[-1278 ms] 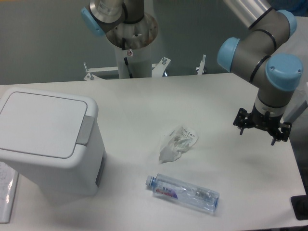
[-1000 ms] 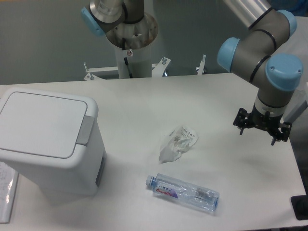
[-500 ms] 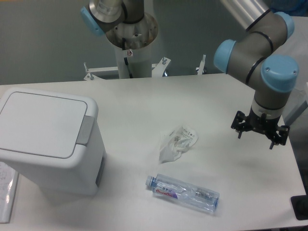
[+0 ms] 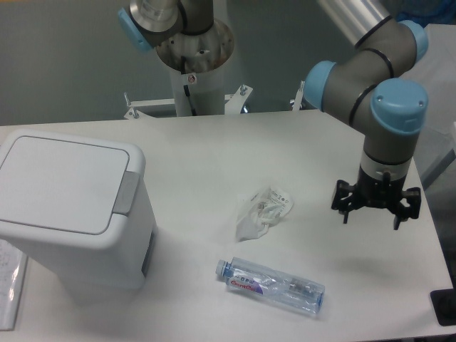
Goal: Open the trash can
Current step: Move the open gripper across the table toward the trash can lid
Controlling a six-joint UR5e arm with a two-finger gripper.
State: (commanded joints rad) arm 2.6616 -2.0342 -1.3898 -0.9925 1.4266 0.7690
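— Trash can, where is it?
— One large white boxy plastic trash can [image 4: 71, 206], lid shut, grey tab on its rim, at the table's left side, well apart from the black two-finger gripper [image 4: 375, 206] at the right.
— Jaws?
— Spread open, holding nothing, above the white table [image 4: 214, 153]. Grey wall behind.
— What else?
— One clear plastic bottle [image 4: 271, 283], one crumpled white wrapper [image 4: 262, 212].
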